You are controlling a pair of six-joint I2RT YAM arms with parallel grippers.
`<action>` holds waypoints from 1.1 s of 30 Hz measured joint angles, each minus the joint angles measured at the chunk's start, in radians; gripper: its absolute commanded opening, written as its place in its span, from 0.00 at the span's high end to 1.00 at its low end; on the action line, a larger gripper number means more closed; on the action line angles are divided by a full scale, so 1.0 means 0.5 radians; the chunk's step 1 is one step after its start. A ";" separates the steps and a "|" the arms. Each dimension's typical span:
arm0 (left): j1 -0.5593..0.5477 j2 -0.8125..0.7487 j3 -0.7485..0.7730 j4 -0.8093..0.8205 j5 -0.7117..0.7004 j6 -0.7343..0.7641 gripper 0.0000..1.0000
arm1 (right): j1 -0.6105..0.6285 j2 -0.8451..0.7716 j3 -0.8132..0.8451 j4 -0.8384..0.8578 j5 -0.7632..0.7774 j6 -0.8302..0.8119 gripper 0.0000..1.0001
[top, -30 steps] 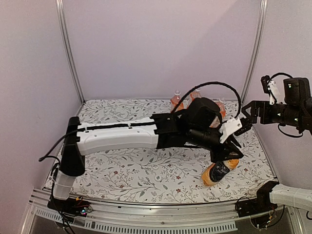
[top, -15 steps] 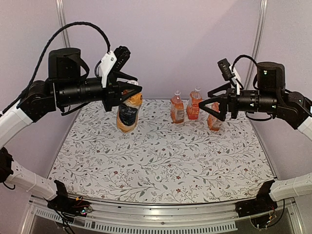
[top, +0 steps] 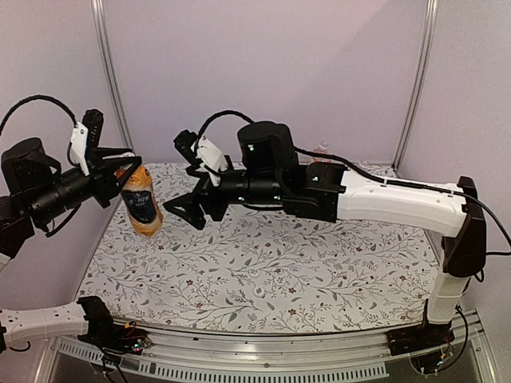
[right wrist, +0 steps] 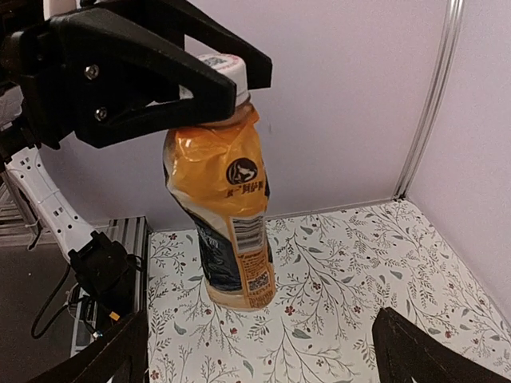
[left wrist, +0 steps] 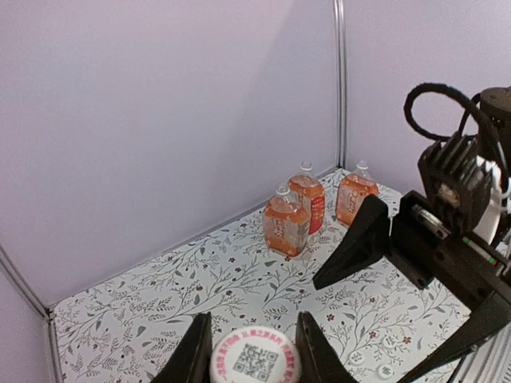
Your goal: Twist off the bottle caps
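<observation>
Top view: my left gripper (top: pixel 126 169) clamps the neck of a dark-labelled clear plastic bottle of orange liquid (top: pixel 144 209), held in the air; right gripper (top: pixel 185 214) gaping, near it. Left wrist: small white round screw cap (left wrist: pixel 255 361) between my fingers (left wrist: pixel 194 351). Right wrist: cap on, bottle tilted.

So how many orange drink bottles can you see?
4. One dark-labelled bottle is held at its neck by the left tool, at the table's left side. Three more bottles stand grouped by the back wall, mostly hidden behind the right arm in the top view.
</observation>
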 measured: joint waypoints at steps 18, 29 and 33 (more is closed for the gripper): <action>0.130 -0.195 -0.179 0.144 0.114 -0.309 1.00 | 0.114 0.862 0.852 0.269 0.090 0.405 0.24; 0.140 -0.162 -0.193 0.163 0.137 -0.249 0.27 | 0.136 0.877 0.780 0.316 0.087 0.349 0.56; 0.163 -0.177 -0.207 0.146 0.132 -0.166 0.00 | 0.133 0.838 0.771 0.333 0.132 0.394 0.58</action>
